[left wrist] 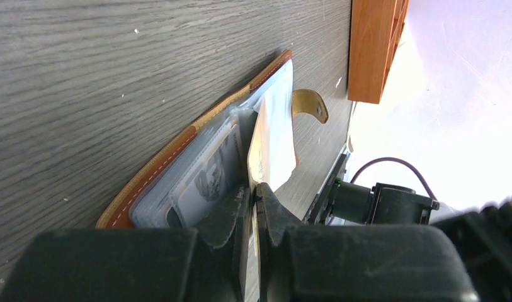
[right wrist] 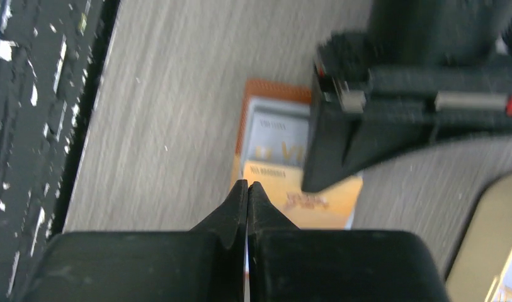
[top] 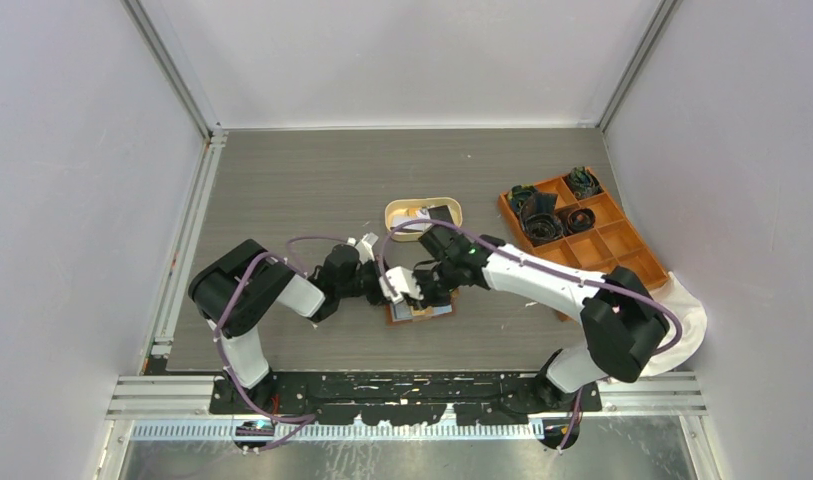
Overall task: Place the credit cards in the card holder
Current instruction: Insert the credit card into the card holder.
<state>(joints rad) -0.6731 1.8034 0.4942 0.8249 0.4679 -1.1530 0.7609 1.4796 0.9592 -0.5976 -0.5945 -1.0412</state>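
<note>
The brown leather card holder [top: 427, 312] lies open on the table between both arms, and its clear inner sleeves [left wrist: 203, 182] hold several cards. My left gripper [left wrist: 256, 189] is shut on an orange credit card [left wrist: 256, 154], which stands edge-on over the holder's sleeves. The same card shows its printed face in the right wrist view [right wrist: 303, 195]. My right gripper [right wrist: 247, 184] is shut just above the holder's edge [right wrist: 272, 91], and I cannot tell whether anything is between its fingers. More cards lie in the cream oval tray [top: 394, 213].
The holder's snap strap [left wrist: 311, 104] curls up at its far end. An orange compartmented box [top: 622, 240] with dark coiled items stands at the right, with a white cloth [top: 687, 320] beside it. The two grippers [top: 414, 285] are close together.
</note>
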